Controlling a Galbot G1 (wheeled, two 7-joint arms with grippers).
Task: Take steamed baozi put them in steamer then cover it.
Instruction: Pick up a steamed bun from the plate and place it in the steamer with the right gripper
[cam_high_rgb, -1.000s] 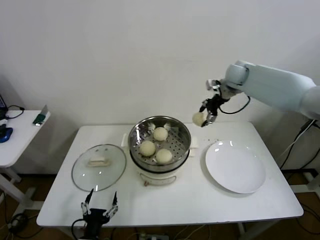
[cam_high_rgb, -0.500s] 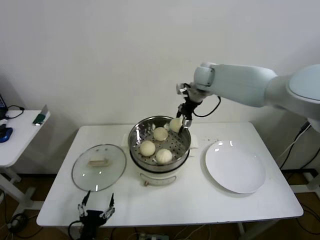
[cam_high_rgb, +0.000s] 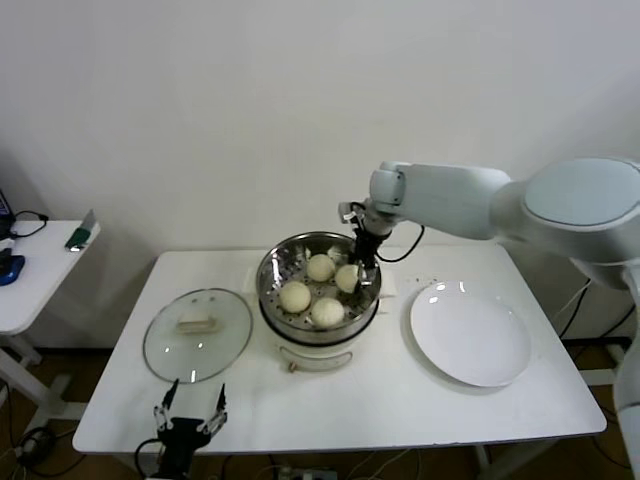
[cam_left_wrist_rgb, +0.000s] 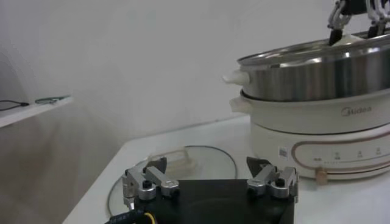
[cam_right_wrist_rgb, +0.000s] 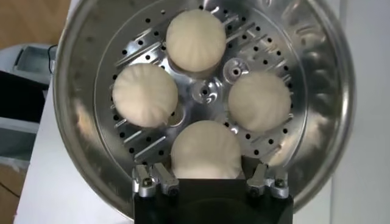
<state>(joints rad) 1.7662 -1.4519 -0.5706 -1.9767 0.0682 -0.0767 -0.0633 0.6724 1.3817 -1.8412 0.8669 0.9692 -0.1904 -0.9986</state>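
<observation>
The shiny steel steamer sits on its white pot base mid-table, with several cream baozi on its perforated floor. My right gripper reaches down into it, its fingers gripping one baozi. Other baozi lie around the centre. The glass cover with its cream handle lies flat left of the steamer. My left gripper stays open and empty at the table's front edge, near the cover.
A bare white plate lies on the table right of the steamer. A second white side table stands at the far left with small items on it. A wall closes off the back.
My right arm carried a baozi from above the plate side leftward and down into the steamer, and its fingers still grip it. The left arm barely moved.
</observation>
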